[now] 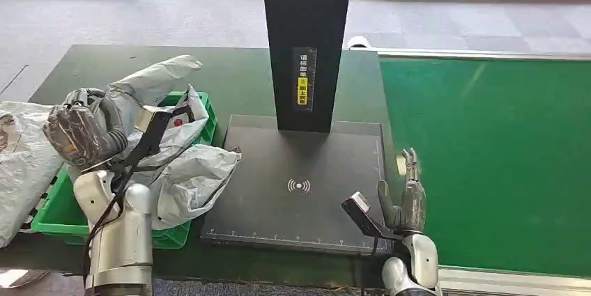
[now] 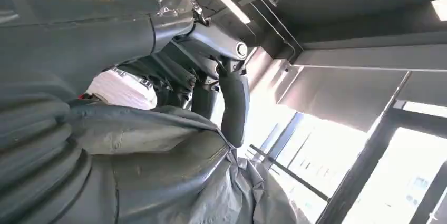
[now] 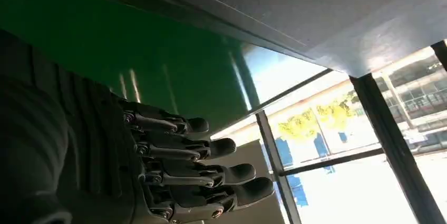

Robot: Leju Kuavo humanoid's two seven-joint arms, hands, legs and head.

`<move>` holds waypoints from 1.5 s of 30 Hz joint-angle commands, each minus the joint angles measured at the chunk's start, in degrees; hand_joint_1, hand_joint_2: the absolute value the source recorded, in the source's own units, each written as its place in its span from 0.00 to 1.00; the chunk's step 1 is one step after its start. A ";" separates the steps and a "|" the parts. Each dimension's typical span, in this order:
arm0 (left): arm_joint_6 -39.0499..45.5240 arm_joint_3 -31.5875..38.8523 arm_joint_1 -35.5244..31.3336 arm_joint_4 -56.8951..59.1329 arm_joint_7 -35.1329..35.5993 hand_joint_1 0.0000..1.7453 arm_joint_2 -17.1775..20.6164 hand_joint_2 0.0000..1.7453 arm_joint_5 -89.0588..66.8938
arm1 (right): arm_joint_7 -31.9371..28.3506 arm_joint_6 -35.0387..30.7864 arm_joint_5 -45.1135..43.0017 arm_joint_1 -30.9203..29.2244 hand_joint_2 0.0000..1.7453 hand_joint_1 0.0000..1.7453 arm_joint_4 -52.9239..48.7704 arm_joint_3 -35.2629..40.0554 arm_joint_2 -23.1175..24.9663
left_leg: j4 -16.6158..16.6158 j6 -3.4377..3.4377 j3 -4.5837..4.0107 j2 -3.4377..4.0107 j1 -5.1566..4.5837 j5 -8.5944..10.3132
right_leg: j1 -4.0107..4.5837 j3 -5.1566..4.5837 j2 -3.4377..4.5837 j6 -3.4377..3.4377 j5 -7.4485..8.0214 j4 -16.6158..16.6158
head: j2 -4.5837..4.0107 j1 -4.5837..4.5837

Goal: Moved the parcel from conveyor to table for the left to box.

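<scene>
From the head view I see my left hand (image 1: 78, 134) raised over the green crate (image 1: 59, 216) at the left end of the bench (image 1: 237, 76), fingers curled around a grey plastic parcel (image 1: 157, 83). In the left wrist view the same grey wrapping (image 2: 174, 176) is bunched against the palm, with dark fingers (image 2: 234, 103) bent over it and a white label showing behind them. The parcel hangs above the crate, its loose end trailing to the far side. A second grey bag (image 1: 192, 181) lies in the crate below, spilling over its right rim and touching the edge of the black scanner plate (image 1: 300, 184). More pale wrapping (image 1: 21, 164) sits at the left edge, beside the crate.

My right hand (image 1: 408, 195) stands upright near the right corner of the plate, just beside the green conveyor belt (image 1: 488, 164). Its fingers (image 3: 211, 174) are straight and spread, holding nothing.
</scene>
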 commanded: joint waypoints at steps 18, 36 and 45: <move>-0.06 16.28 1.45 -9.17 -12.57 0.00 -3.06 0.00 12.74 | -0.36 -0.27 -0.47 -3.28 0.00 0.00 3.70 -2.11 -0.14 | -0.04 0.04 0.09 0.11 0.02 -0.04 | 0.05 0.11 0.14 0.00 0.02 -0.07 | 0.00 0.00; -0.06 13.95 2.61 -12.47 -37.49 0.00 -3.06 0.00 52.64 | -4.56 -0.09 -6.24 -0.28 0.00 0.00 -0.65 -3.22 -0.09 | -0.14 0.04 0.20 -0.02 -0.04 -0.01 | -0.01 0.21 0.00 -0.01 -0.03 -0.10 | 0.00 0.00; -26.06 -18.63 13.68 -16.66 -37.49 0.00 -2.89 1.00 82.01 | -24.05 14.76 -36.35 6.31 1.00 0.00 -21.87 1.12 2.66 | 0.06 0.07 -0.07 -0.37 -0.02 -0.02 | 0.01 0.05 -0.34 0.04 -0.12 0.01 | 0.00 0.00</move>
